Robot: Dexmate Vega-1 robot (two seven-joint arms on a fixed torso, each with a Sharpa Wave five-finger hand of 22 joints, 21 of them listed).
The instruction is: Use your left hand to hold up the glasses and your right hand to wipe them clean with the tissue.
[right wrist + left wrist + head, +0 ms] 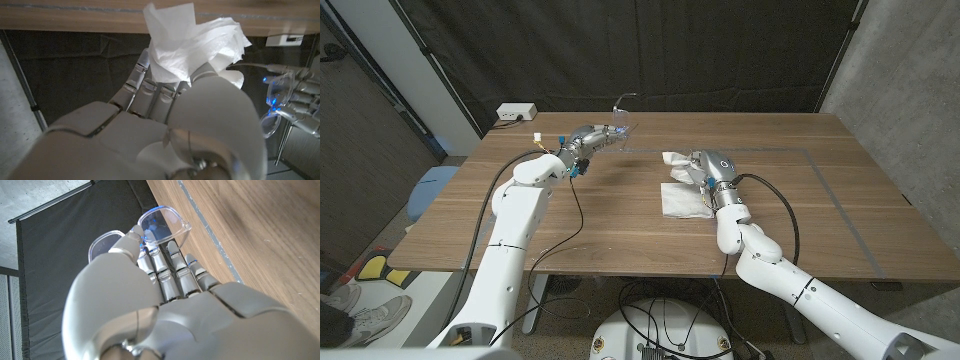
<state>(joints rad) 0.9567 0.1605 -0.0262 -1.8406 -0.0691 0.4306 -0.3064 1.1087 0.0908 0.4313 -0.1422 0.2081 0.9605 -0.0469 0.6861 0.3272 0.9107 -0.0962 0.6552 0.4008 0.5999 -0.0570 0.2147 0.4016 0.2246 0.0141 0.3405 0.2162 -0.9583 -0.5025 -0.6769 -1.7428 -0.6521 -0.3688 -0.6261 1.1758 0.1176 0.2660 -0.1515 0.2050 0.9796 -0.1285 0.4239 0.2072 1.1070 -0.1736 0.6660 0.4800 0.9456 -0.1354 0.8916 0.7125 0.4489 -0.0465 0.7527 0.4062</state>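
Observation:
My left hand point(588, 137) holds clear-framed glasses point(622, 122) lifted above the far middle of the table. In the left wrist view the glasses point(152, 227) stick out past the fingers point(170, 265) of that left hand point(165, 305), lenses clear with a blue glint. My right hand point(705, 168) grips a crumpled white tissue point(677, 161) a short way to the right of the glasses. In the right wrist view the tissue point(192, 42) bunches above my right hand point(165, 125), with the glasses point(277, 107) apart from it to the side.
Another white tissue point(682, 200) lies on the wooden table point(800, 220) under my right hand. A white power strip point(516, 112) sits at the far left corner. Tape lines point(830, 190) mark the right half of the table. A black curtain hangs behind.

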